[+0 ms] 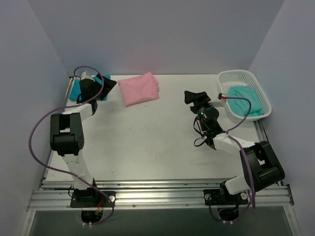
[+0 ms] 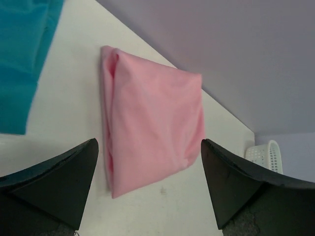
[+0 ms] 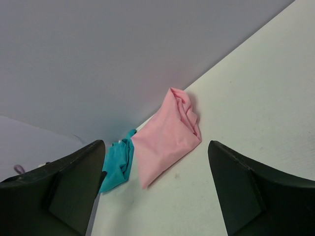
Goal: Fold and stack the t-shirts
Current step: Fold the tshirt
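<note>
Mounting rail (image 1: 157, 199) along the 6 o'clock edge, nearest the overhead camera, carrying both arm bases.

White table (image 1: 157, 147) fills the middle of the view, with pale walls on three sides.

Left arm (image 1: 66, 135) rises from 7 o'clock and reaches up to the 10 o'clock corner. Right arm (image 1: 256, 167) rises from 5 o'clock and bends in toward 1 o'clock. Purple cables (image 1: 33, 132) loop off each arm.

White mesh basket (image 1: 238, 73) sits at 2 o'clock, against the right wall. Mint-teal shirt (image 1: 243, 101) lies crumpled inside it.

Pink shirt (image 1: 140, 88) lies folded into a rough square on the table near 12 o'clock, close to the back wall. It is alone, with nothing on top of it.

Deep teal shirt (image 1: 75, 90) is at the 10 o'clock corner, partly hidden under the left wrist. It lies just beside the pink one, at its 9 o'clock side. The right wrist view shows the two close together; contact cannot be told.

Left gripper (image 2: 148, 145) has its fingers spread wide and holds nothing. It sits over the teal cloth's edge, and its own camera frames the pink shirt between the finger tips. Whether it touches the cloth cannot be told.

Right gripper (image 3: 156, 145) also has its fingers well apart and is empty. It hangs above bare table between the pink shirt and the basket, nearer the basket, and faces toward 10 o'clock.
</note>
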Available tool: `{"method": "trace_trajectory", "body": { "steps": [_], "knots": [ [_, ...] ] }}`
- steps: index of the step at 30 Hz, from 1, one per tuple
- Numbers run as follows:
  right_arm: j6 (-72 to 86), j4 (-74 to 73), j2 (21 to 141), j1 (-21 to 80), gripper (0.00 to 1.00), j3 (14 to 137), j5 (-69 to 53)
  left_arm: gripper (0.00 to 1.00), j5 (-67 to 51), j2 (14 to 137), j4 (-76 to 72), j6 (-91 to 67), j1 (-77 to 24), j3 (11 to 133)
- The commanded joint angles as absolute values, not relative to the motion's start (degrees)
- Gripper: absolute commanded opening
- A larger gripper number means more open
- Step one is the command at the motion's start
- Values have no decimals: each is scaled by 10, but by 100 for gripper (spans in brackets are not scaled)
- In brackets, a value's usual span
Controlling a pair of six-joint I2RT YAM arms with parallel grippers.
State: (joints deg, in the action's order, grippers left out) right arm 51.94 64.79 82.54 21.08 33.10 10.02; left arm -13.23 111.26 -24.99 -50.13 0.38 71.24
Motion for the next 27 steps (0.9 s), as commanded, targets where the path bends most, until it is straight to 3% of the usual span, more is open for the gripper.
{"method": "trace_trajectory", "body": {
  "steps": [1, 12, 27],
  "knots": [
    [503, 656, 797, 214, 81, 333, 110, 94, -183, 1171, -167, -468, 52, 804],
    [505, 665, 845, 214, 82, 359, 112, 94, -244, 1328, -10, -384, 61, 987],
    [508, 670, 873, 214, 82, 369, 102, 94, -172, 1295, 101, -298, -14, 1039]
  ]
}}
